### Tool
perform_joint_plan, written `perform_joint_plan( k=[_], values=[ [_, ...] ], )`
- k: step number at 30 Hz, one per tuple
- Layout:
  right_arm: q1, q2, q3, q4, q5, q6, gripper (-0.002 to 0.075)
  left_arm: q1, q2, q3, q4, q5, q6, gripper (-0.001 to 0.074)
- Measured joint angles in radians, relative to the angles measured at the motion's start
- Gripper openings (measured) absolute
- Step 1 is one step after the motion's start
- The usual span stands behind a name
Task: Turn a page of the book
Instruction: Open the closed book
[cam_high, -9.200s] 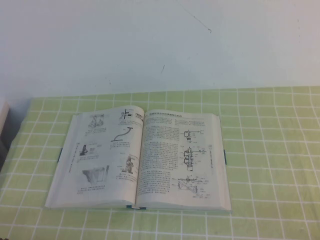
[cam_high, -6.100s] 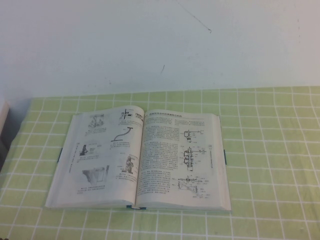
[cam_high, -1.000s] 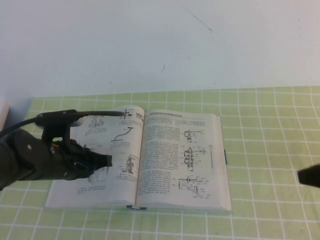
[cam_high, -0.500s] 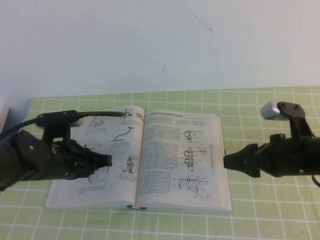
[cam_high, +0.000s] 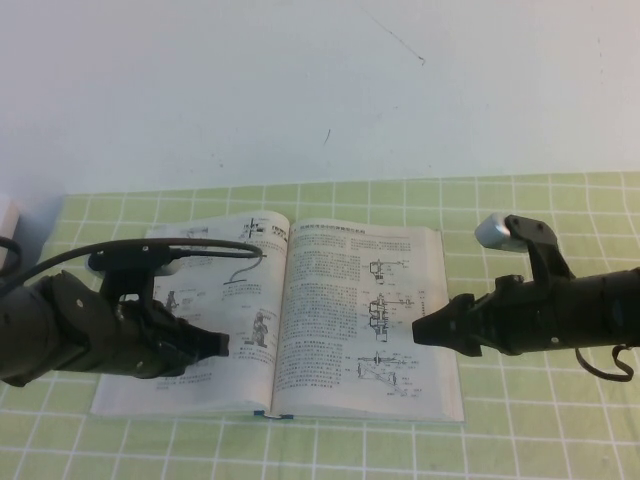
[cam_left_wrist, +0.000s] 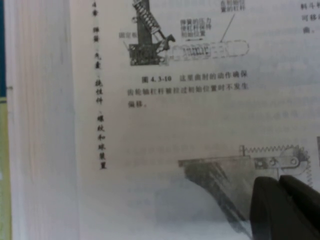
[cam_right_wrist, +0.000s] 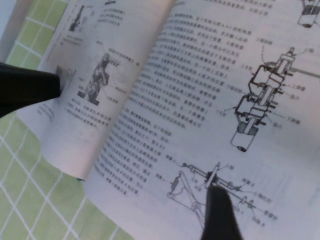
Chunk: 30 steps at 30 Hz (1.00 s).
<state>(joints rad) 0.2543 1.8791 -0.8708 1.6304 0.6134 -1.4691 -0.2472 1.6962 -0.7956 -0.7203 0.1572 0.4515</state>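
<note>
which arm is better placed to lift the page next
Right, probably. The right gripper hovers over the outer part of the right-hand page of the book. The left gripper sits over the left-hand leaf.

R gripper (cam_high: 418, 331) moved in over the page (cam_high: 365, 310), jaws seemingly wider.
</note>
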Motion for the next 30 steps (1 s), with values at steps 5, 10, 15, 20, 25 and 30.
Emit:
perform_joint_plan(
  k=[5, 10, 15, 20, 25, 30],
  values=[
    [0.0, 0.004, -0.004, -0.019, -0.042, 0.011, 0.0419, 0.0, 0.007, 0.0, -0.008, 0.0, 0.0, -0.0004],
    [0.0, 0.034, -0.006, -0.02, -0.025, 0.019, 0.0419, 0.0, 0.007, 0.0, -0.013, 0.0, 0.0, -0.0004],
    [0.0, 0.076, -0.006, -0.023, -0.012, 0.021, 0.0419, 0.0, 0.011, -0.036, -0.021, 0.021, 0.0, -0.0004],
    [0.0, 0.083, -0.006, -0.023, -0.012, 0.021, 0.0419, 0.0, 0.011, -0.114, -0.023, 0.078, 0.022, -0.0004],
    [0.0, 0.083, -0.006, -0.023, -0.009, 0.021, 0.0419, 0.0, 0.011, -0.158, -0.029, 0.086, 0.033, -0.0004],
    [0.0, 0.083, -0.008, -0.023, -0.008, 0.021, 0.0419, 0.0, 0.041, -0.159, -0.049, 0.084, 0.033, -0.0004]
  ],
)
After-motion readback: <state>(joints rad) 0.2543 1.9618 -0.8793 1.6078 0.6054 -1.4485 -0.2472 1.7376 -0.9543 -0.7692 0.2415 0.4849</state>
